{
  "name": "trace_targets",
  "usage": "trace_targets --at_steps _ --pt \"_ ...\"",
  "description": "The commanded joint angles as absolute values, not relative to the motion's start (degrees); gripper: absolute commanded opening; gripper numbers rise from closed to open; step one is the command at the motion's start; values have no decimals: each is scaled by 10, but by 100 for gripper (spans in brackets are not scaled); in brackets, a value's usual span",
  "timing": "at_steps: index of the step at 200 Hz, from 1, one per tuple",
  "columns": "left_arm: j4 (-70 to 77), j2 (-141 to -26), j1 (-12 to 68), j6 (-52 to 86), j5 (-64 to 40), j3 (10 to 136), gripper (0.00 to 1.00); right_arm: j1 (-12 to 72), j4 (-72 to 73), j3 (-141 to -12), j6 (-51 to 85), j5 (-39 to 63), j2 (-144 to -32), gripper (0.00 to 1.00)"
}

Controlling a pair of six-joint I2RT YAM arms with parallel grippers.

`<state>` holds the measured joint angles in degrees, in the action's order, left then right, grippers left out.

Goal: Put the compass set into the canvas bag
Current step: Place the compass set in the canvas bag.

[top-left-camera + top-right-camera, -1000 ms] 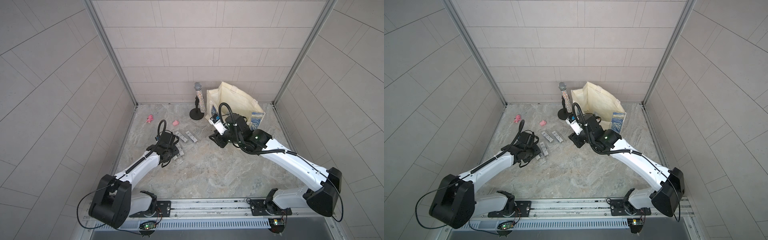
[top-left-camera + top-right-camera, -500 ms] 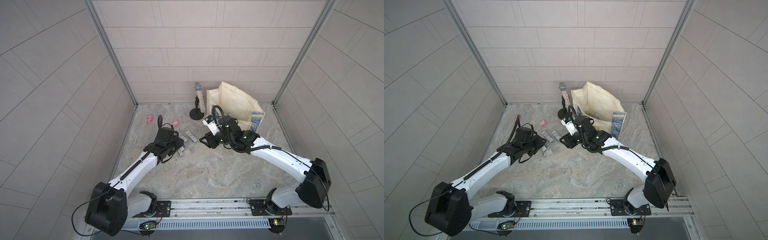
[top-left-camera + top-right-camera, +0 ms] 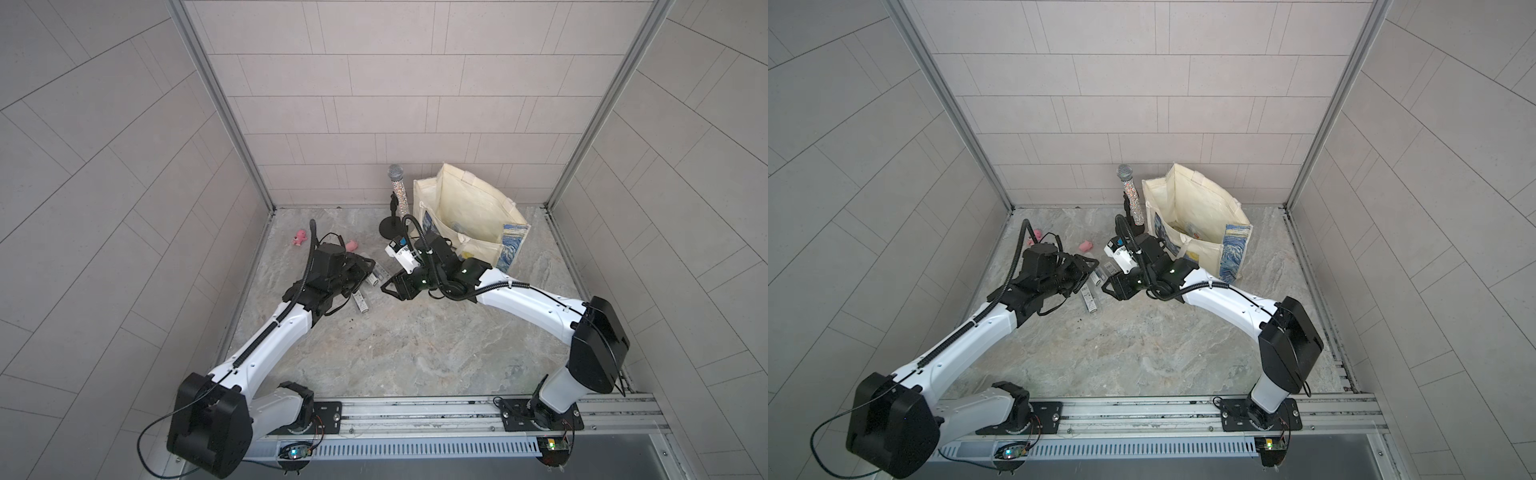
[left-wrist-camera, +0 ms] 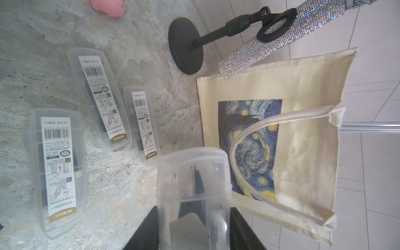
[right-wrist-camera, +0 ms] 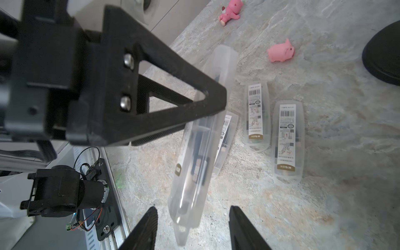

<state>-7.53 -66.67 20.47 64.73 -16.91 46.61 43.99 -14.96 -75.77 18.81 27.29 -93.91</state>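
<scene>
The compass set (image 4: 192, 190), in its clear plastic case, hangs above the worktop (image 3: 415, 345), grasped by the clenched left pincer (image 4: 193, 227). The right pincer (image 5: 192, 208) is released, its jaws either side of the set's free end without touching it. Three other cases (image 4: 58, 168) lie below. The canvas bag (image 3: 469, 208) stands open nearby. The lift looks done; the carry and the drop into the bag remain, perhaps after a handover.
</scene>
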Motion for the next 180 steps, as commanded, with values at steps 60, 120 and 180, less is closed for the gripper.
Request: trace_targets --at_steps 60,120,180 --pt "-38 -649 210 655 -184 477 24 444 -128 -800 215 302 -975 43" --pt "-28 -649 210 656 -185 474 24 445 -126 -811 222 311 -993 28" --pt "-36 -647 208 654 -164 468 41 445 -137 -817 217 307 -987 11"
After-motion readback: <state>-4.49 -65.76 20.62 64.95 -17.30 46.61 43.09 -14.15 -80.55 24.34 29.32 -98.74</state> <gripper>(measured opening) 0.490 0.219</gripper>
